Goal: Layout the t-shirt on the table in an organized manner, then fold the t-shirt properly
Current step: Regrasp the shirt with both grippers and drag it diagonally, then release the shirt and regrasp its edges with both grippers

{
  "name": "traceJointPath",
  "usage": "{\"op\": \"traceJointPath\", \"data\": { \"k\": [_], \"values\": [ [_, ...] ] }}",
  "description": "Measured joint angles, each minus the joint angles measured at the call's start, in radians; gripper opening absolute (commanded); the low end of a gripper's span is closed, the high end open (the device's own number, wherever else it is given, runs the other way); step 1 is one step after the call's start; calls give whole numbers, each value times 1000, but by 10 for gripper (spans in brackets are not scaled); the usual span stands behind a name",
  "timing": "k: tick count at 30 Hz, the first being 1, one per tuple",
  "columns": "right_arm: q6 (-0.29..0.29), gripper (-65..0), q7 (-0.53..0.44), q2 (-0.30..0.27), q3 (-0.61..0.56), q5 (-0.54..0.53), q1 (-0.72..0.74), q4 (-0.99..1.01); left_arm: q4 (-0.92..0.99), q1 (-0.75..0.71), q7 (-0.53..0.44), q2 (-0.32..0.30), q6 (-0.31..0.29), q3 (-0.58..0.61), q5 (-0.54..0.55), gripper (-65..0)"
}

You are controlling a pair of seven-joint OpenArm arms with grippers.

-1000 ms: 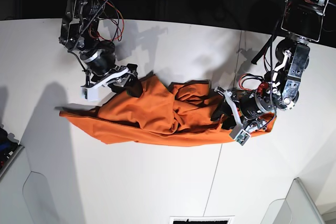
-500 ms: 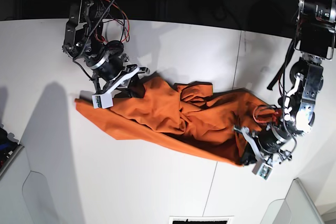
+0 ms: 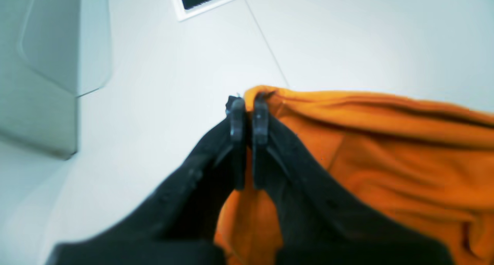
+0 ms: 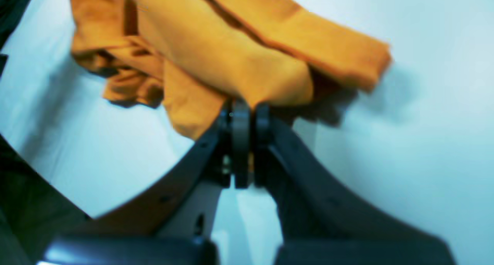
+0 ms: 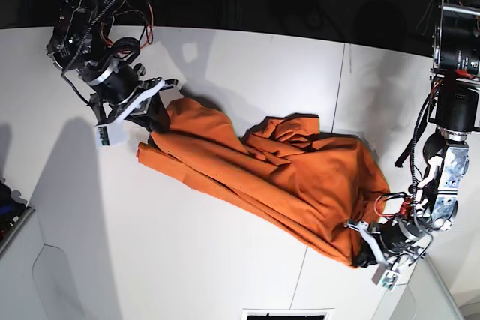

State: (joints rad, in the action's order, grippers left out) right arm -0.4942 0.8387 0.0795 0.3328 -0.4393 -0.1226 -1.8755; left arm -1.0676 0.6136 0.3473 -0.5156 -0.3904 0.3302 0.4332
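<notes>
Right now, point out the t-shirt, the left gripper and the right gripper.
t-shirt [image 5: 285,177]: base view, middle of the stretched cloth.
left gripper [image 3: 249,114]: left wrist view, between the shut fingertips.
right gripper [image 4: 247,114]: right wrist view, between the shut fingertips.

The surface [image 5: 240,65] is flat, matte and white, with a thin dark seam [image 5: 339,84] running from far to near on the right. Beyond its far edge the room is dark. A slotted vent [image 5: 288,314] sits at the near edge. Pale grey panels [image 5: 45,275] occupy the near corners. Overhead light casts soft shadows [image 5: 64,162] at left.
</notes>
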Motion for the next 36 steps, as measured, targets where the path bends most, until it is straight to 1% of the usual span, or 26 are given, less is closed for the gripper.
{"op": "traceJointPath", "data": {
  "k": [2, 3, 5, 6, 10, 12, 13, 15, 16, 17, 19, 21, 22, 23, 24, 26, 27, 30, 31, 33, 36],
  "values": [
    [0, -650, 1, -2, 50, -23, -18, -8, 61, 34, -44, 7, 5, 54, -2, -510],
    [0, -650, 0, 1, 78, -40, -24, -9, 83, 51, -61, 12, 23, 82, -3, -500],
    [0, -650, 0, 2, 139, -63, -35, -10, 115, 78, -93, 24, 73, 133, -3, -500],
    [0, -650, 0, 4, 171, -64, -40, -10, 127, 92, -100, 34, 87, 150, -12, -500],
    [0, -650, 0, 3, 319, -82, -46, -10, 152, 133, -119, 92, 122, 201, -68, -500],
    [0, -650, -1, 3, 389, -131, -46, -10, 152, 134, -124, 121, 127, 208, -75, -499],
    [0, -591, -1, 3, 417, -155, -46, -10, 152, 131, -119, 132, 134, 209, -74, -499],
    [0, -392, -3, 4, 460, -174, -46, -10, 152, 126, -97, 142, 167, 212, -74, -499],
    [0, -317, -4, 3, 475, -176, -46, -10, 152, 126, -71, 140, 175, 212, -74, -499],
    [0, -276, -4, 0, 485, -183, -46, -10, 152, 127, -43, 138, 182, 209, -76, -499],
    [0, -268, -3, -18, 489, -190, -46, -10, 152, 129, 9, 138, 212, 207, -78, -498],
    [0, -268, -8, -43, 489, -193, -39, -10, 138, 128, 57, 135, 215, 196, -77, -498],
    [0, -268, -17, -55, 489, -192, -37, -10, 123, 126, 80, 134, 214, 187, -76, -498],
    [0, -268, -39, -67, 489, -193, -35, -10, 105, 125, 89, 130, 201, 178, -66, -498],
    [0, -268, -42, -78, 489, -193, -32, -10, 82, 124, 102, 119, 177, 168, -29, -498],
    [0, -268, -43, -89, 490, -193, -26, -10, 36, 124, 137, 91, 169, 145, 39, -498],
    [0, -268, -45, -88, 490, -193, -25, -10, 11, 125, 161, 68, 156, 132, 74, -498],
    [0, -268, -48, -85, 489, -193, -3, -10, -54, 127, 253, -1, 81, 78, 162, -498],
    [0, -268, -50, -85, 489, -193, 8, -10, -74, 126, 284, -17, 47, 58, 193, -498],
    [0, -268, -50, -85, 488, -193, 41, -10, -104, 115, 330, -35, 19, 20, 244, -498],
    [1, -268, -53, -85, 459, -187, 114, -6, -161, 60, 372, -37, -19, -33, 304, -498]
  ]
}}
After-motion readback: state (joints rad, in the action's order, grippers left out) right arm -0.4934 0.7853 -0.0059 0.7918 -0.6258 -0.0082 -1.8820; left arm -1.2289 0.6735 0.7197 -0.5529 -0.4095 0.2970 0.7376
